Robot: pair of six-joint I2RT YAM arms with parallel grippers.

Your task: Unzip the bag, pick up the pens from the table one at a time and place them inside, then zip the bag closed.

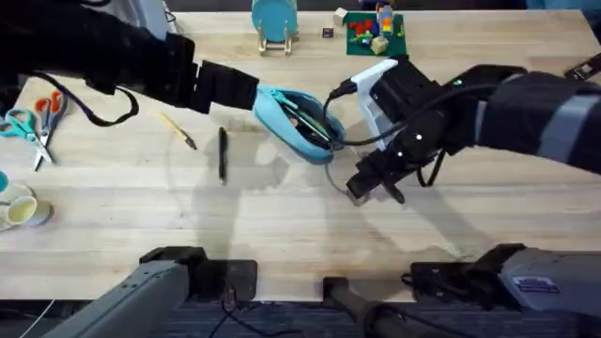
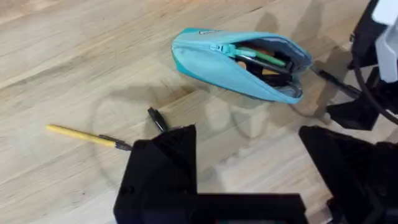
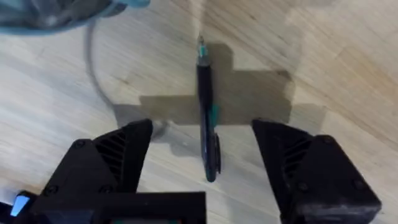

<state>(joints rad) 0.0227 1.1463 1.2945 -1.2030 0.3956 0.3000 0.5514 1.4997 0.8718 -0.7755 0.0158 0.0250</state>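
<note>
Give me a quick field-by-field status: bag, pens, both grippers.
bag: on the table, unzipped, mouth gaping, pens and markers showing inside
pen 1: loose on the table, left of the bag, beside a yellow pencil
pen 2: lying on the table between the right gripper's fingers, not yet grasped
right gripper: open, astride pen 2
left gripper: open, empty, near the bag's left end
</note>
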